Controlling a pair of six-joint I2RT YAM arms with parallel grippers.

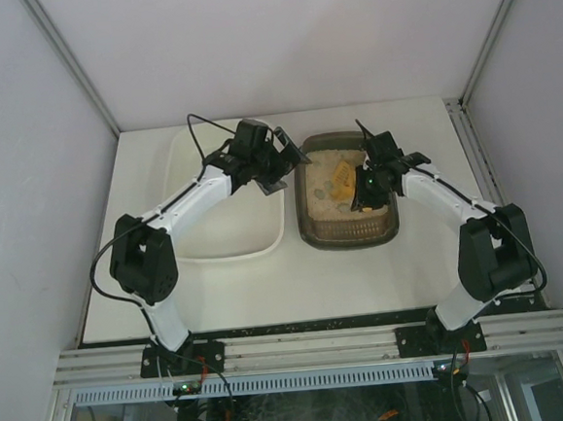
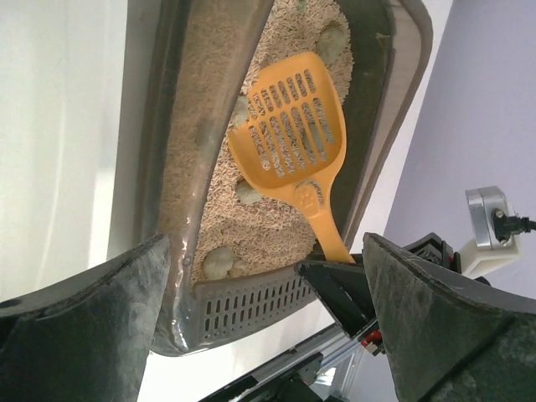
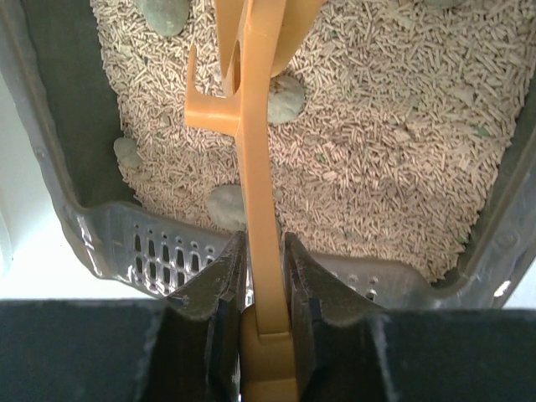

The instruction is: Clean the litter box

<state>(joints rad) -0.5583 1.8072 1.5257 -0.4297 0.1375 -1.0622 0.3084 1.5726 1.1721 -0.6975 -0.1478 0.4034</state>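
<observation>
Gripping the scoop by its handle, right arm is set up to work the litter box.

Right gripper (image 3: 266,251) is clenched on the end of the orange scoop (image 3: 258,159) handle, with the flat sides pinched between both fingers. From the jaws, the handle crosses the litter box (image 1: 349,229) at its slotted near end. The scoop's long axis follows the box's long axis, and the slotted head sits over the middle of the litter. A grey clump (image 3: 286,99) lies just beside the handle, closer to the jaws than the head, so I judge the next scoop starts with a pull-back or a dip. Left gripper (image 1: 283,166) is spread wide with nothing in it, at the box's left rim beside the white tub (image 1: 228,246). It is nearer the far end but not engaged.
</observation>
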